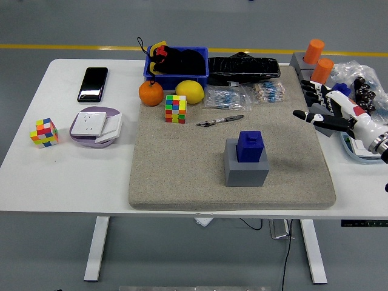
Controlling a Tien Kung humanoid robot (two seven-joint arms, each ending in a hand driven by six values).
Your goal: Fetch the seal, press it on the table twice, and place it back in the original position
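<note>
A blue seal [249, 146] stands upright in its grey block holder [246, 167] on the beige mat [182, 170], right of centre. My right hand [316, 104] hovers at the mat's right edge, well to the right of the seal and apart from it, fingers spread and empty. Its white forearm [367, 127] leaves the picture at the right. My left arm is out of view.
Behind the seal lie a pen [219, 120], a Rubik's cube [175, 108], a lemon [190, 91], an orange [151, 93] and a blue bin [176, 63]. Orange-topped seals [317, 63] in grey holders stand at the far right. A phone [93, 83], a socket [95, 125] and a second cube [44, 132] sit left.
</note>
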